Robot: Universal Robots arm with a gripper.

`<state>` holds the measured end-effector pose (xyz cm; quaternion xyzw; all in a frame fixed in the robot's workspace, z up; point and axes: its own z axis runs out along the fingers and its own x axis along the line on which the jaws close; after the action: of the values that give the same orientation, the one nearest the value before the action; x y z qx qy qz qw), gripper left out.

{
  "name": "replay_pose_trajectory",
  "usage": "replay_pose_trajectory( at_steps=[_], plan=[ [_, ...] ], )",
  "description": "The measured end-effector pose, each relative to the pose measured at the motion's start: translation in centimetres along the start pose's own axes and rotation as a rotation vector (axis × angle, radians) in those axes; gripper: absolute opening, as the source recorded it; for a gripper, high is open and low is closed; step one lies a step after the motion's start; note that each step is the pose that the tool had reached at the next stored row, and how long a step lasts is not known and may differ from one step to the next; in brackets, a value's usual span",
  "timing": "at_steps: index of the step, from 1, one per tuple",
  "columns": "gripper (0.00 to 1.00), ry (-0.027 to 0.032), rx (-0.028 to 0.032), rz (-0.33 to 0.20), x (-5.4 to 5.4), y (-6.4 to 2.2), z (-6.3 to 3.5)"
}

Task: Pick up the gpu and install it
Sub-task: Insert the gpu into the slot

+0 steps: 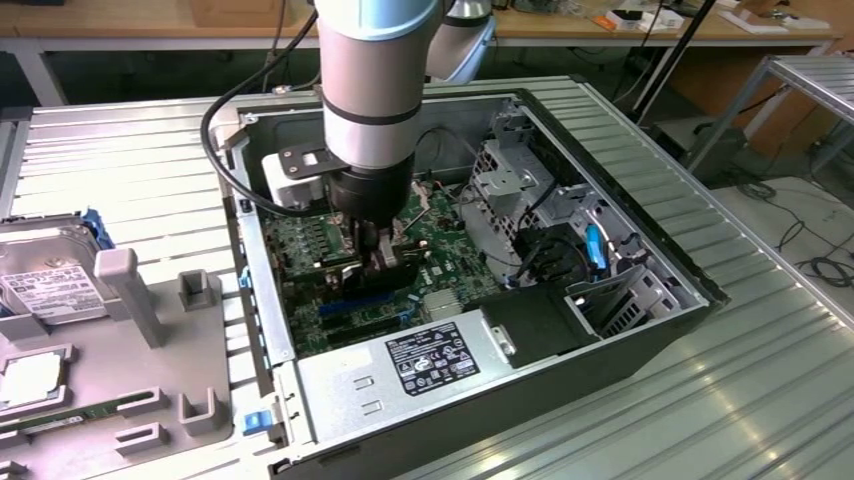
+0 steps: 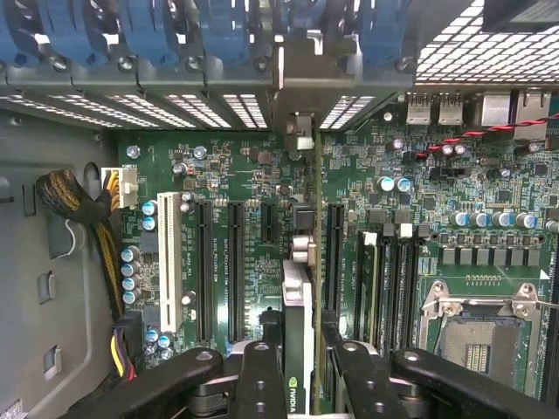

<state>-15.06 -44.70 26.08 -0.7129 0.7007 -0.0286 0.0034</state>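
Two black fingers [image 2: 260, 371] of the one end effector [image 2: 301, 371] pinch the one gpu [image 2: 298, 301] from either side, its thin edge facing the wrist camera. The card stands on edge over the green motherboard [image 2: 253, 175], its far end reaching the case's rear wall. It lies between the second [image 2: 236, 271] and third [image 2: 334, 257] of three long black slots, beside one short black slot [image 2: 269, 223]. One white slot [image 2: 169, 262] sits further out. Whether the card touches a slot cannot be told.

In the exterior view the single arm [image 1: 380, 90] reaches straight down into one open computer case [image 1: 654, 260], lying on its side mid-worktop [image 1: 747, 400], with the end effector [image 1: 380, 255] low over the board. At the worktop's edge on the exterior view's left a grey tray [image 1: 147, 300] carries one hard drive [image 1: 47, 285] and one green circuit strip [image 1: 67, 420].
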Motion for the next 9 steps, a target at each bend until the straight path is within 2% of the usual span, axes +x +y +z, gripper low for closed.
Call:
replay_pose_trajectory(
  at_steps=[9],
  plan=[
    [0.27,-0.0003,0.0001,0.000,-0.22,0.09,0.00]
  ],
)
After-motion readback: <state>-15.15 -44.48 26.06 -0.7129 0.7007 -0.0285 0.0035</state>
